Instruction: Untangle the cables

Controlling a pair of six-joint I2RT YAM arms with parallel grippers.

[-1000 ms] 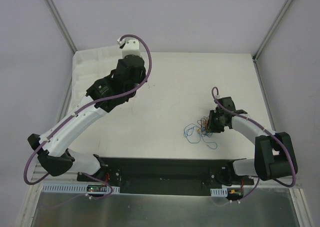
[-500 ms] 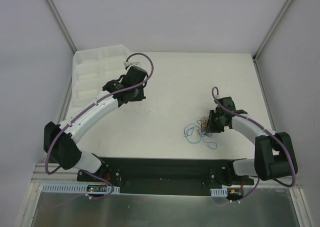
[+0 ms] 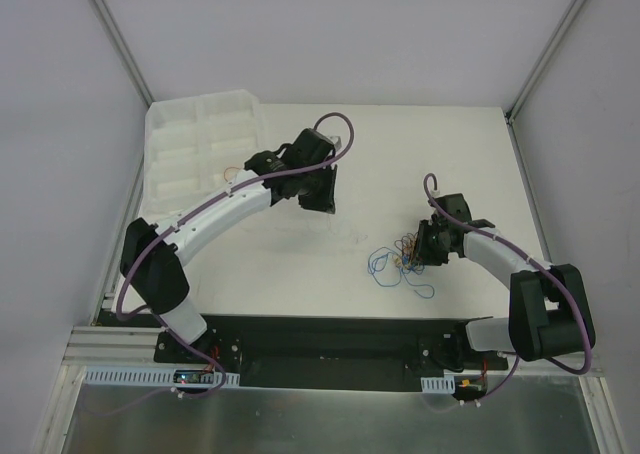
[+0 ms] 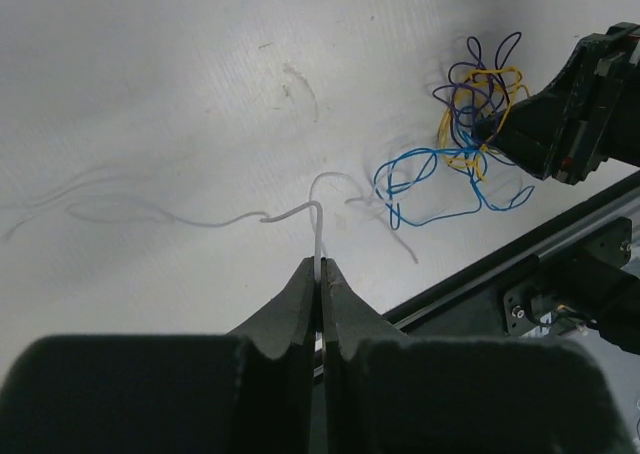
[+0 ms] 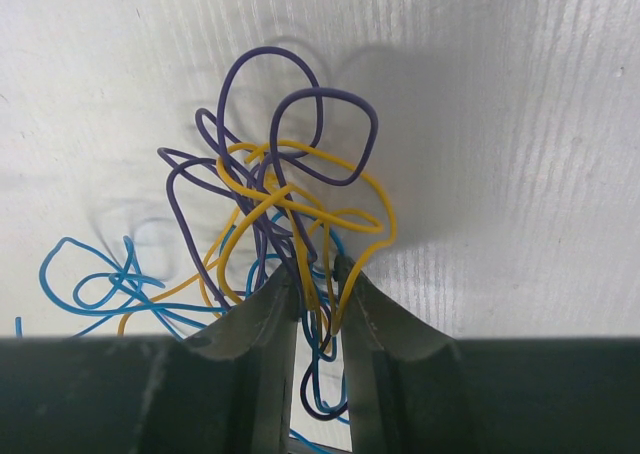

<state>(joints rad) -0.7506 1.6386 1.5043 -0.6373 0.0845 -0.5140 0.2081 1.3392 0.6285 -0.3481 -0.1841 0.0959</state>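
The cables [image 3: 405,252] are a small tangle of purple, yellow and blue wires right of the table's middle. My right gripper [image 3: 425,246] is shut on the tangle. In the right wrist view its jaws [image 5: 316,279] pinch yellow [image 5: 300,199], purple [image 5: 260,84] and blue strands. My left gripper [image 3: 322,196] hovers over the table's middle. In the left wrist view it [image 4: 320,266] is shut on a thin white wire [image 4: 318,229] that trails left across the table. The tangle [image 4: 470,114] and a blue loop [image 4: 420,169] lie beyond it.
A white compartment tray [image 3: 195,139] stands at the back left, with a small orange piece [image 3: 230,171] at its near edge. The black base rail [image 3: 330,344] runs along the near edge. Enclosure walls stand left, right and behind.
My left arm has swung from over the tray at the back left to the right, toward the table's middle. The right arm and the tangle have not moved.
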